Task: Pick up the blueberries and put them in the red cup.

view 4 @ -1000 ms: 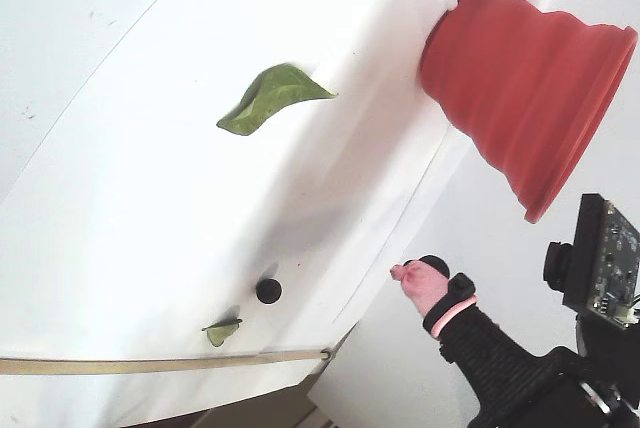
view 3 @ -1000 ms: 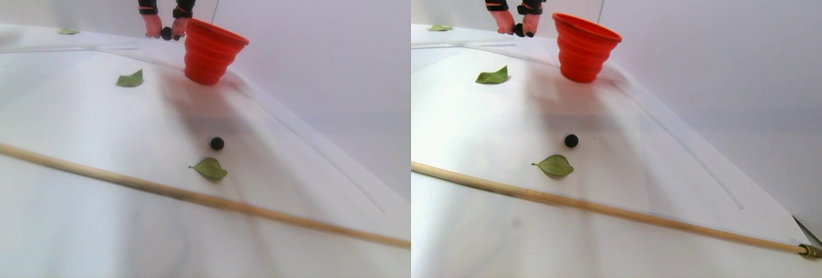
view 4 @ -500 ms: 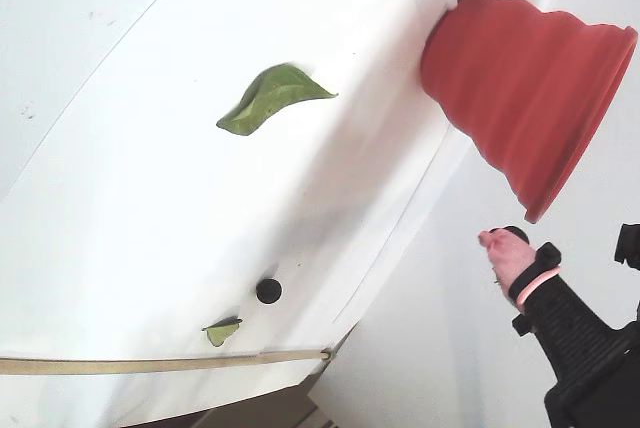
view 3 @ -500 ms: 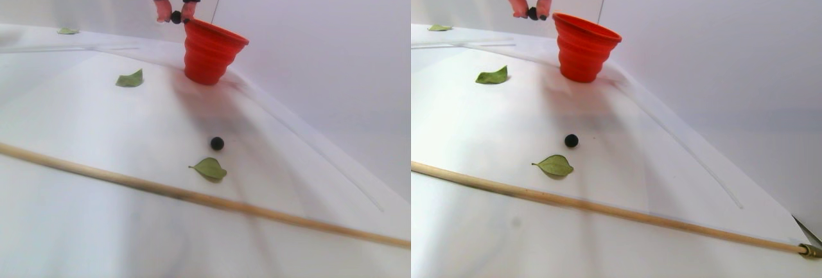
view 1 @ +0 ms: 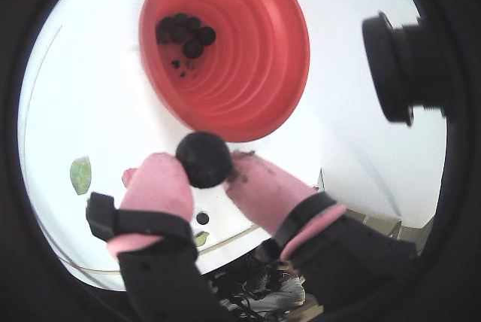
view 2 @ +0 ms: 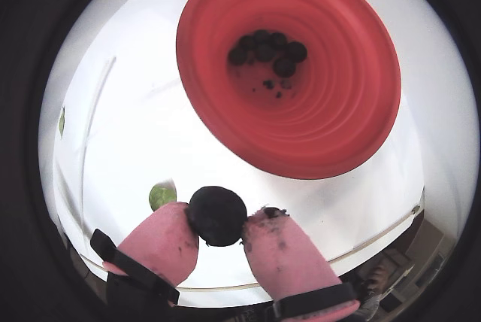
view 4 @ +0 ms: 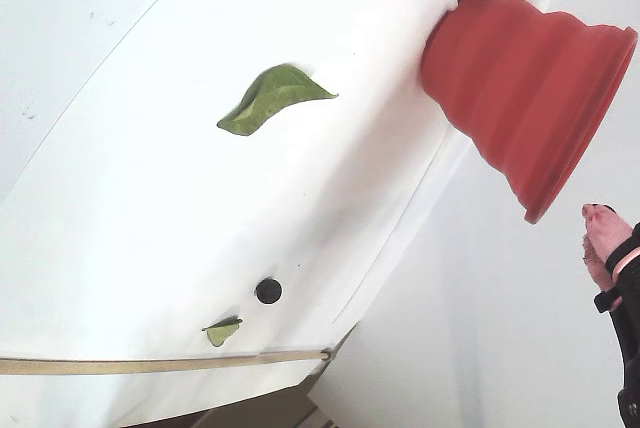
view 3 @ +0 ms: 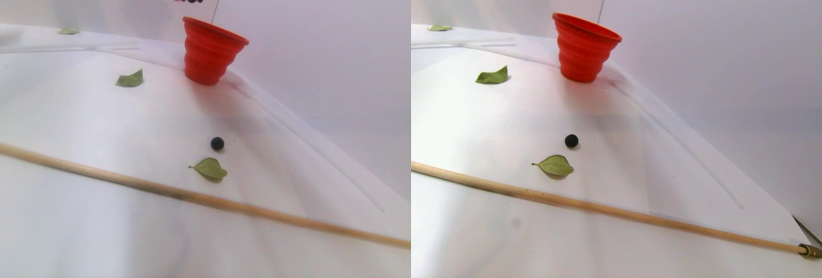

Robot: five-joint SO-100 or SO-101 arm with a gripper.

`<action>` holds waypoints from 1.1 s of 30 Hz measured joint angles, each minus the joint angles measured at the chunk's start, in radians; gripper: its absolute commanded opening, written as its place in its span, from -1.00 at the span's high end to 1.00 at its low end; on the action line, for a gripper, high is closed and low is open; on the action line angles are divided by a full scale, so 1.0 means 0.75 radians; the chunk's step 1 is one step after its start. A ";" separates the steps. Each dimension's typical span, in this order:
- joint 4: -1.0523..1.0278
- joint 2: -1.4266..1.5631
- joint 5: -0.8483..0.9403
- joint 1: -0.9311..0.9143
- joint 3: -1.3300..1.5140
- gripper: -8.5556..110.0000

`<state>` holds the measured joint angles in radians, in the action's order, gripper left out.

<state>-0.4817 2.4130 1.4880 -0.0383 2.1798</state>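
I have a blueberry point(view 2: 217, 215) clenched in the jaws above the red cup point(view 2: 353, 111).
Several berries point(view 2: 267, 49) lie inside; one point(view 3: 218, 143) sits on the desk point(view 3: 96, 124).

In the stereo pair view the cup point(view 3: 209, 50) stands far back on the worktop point(view 3: 96, 124); one berry point(view 3: 218, 143) lies nearer, just behind a leaf point(view 3: 210, 169) (another leaf point(view 3: 130, 79) lies left of the cup), with a stick point(view 3: 192, 196) in front.

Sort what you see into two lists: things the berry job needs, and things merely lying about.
Needed:
- held blueberry, pinched in the gripper
- blueberries in the cup
- loose blueberry on the table
- red cup

Lying about:
- green leaves
- wooden stick
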 measured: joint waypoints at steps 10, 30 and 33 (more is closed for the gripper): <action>0.070 -0.076 0.000 -0.078 -0.008 0.67; 0.172 -0.243 -0.039 -0.160 -0.119 0.56; 0.172 -0.243 -0.063 -0.176 -0.119 0.57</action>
<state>-0.3528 2.2304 1.4404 -0.1703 2.0908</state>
